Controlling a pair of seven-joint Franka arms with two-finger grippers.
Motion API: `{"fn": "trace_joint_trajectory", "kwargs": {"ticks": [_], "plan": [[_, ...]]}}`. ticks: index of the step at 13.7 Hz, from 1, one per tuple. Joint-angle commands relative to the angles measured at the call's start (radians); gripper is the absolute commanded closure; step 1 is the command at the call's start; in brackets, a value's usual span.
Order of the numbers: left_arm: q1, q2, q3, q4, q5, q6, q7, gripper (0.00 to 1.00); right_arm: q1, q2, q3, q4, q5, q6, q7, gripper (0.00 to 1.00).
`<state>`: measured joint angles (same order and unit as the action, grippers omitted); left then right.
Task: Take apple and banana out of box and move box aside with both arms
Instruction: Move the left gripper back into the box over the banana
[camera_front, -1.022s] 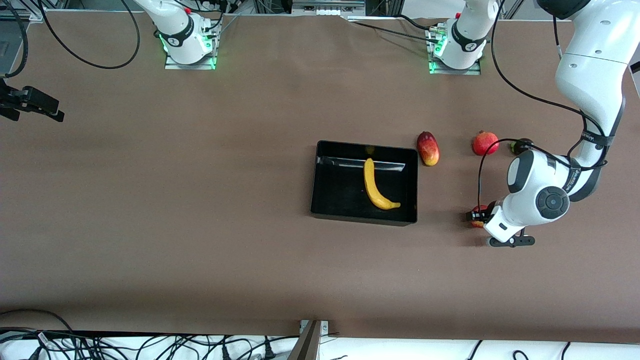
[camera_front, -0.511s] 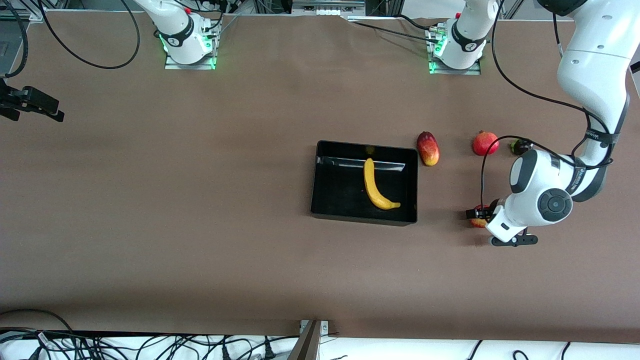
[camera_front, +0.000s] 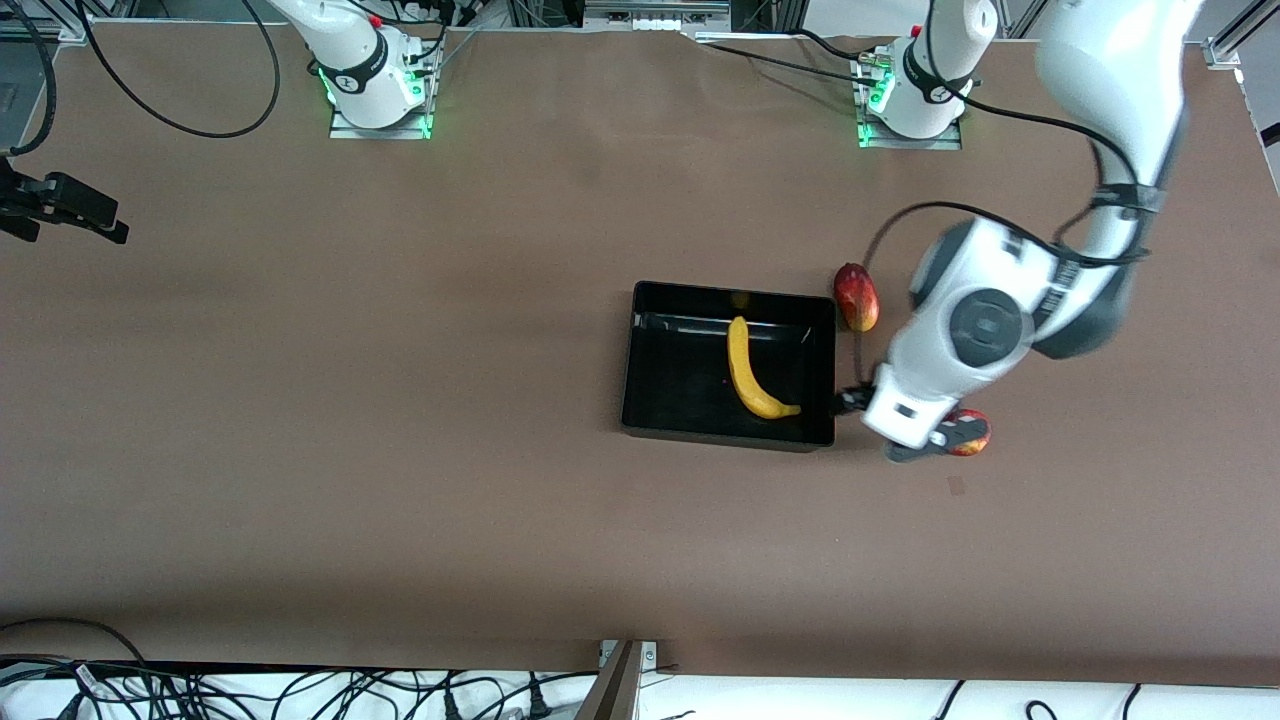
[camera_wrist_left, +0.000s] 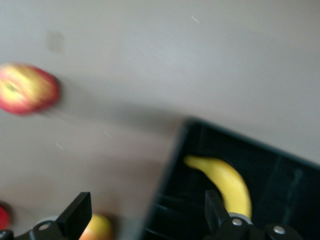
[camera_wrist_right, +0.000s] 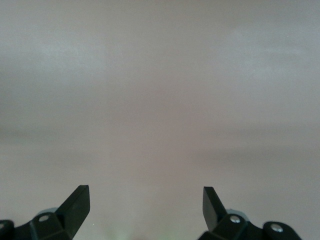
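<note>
The black box (camera_front: 640, 400) sits mid-table with the yellow banana (camera_front: 752, 375) lying in it. The red and yellow apple (camera_front: 972, 434) rests on the table beside the box, toward the left arm's end, partly hidden by the left hand. My left gripper (camera_front: 850, 400) hangs open and empty over the box wall at that end. In the left wrist view the gripper (camera_wrist_left: 146, 215) straddles the box (camera_wrist_left: 280, 160) wall, with the banana (camera_wrist_left: 227, 182) inside and the apple (camera_wrist_left: 27, 89) apart on the table. My right gripper (camera_wrist_right: 146, 205) waits open over bare table.
A red-yellow mango (camera_front: 857, 297) lies on the table by the box corner at the left arm's end, farther from the front camera than the apple. The left arm's forearm hangs over the table close to it.
The left gripper opened and let go of the apple, which stays on the table. The left arm then swung toward the box. The right arm has not moved.
</note>
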<state>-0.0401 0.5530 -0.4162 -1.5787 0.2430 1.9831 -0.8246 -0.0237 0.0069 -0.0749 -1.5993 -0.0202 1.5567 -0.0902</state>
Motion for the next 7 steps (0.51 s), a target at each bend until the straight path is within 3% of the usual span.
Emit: {"fn": "trace_joint_trajectory", "kwargs": {"ticks": [1,7], "plan": [[-0.07,0.045,0.005,-0.011,-0.007,0.032,-0.074,0.0,-0.002,0.004,0.0,0.015,0.011,-0.01,0.001,0.0],[-0.132,0.162,-0.007,-0.032,0.03,0.171,-0.117,0.0,0.001,0.004,0.003,0.015,0.011,-0.01,0.004,0.0]]}}
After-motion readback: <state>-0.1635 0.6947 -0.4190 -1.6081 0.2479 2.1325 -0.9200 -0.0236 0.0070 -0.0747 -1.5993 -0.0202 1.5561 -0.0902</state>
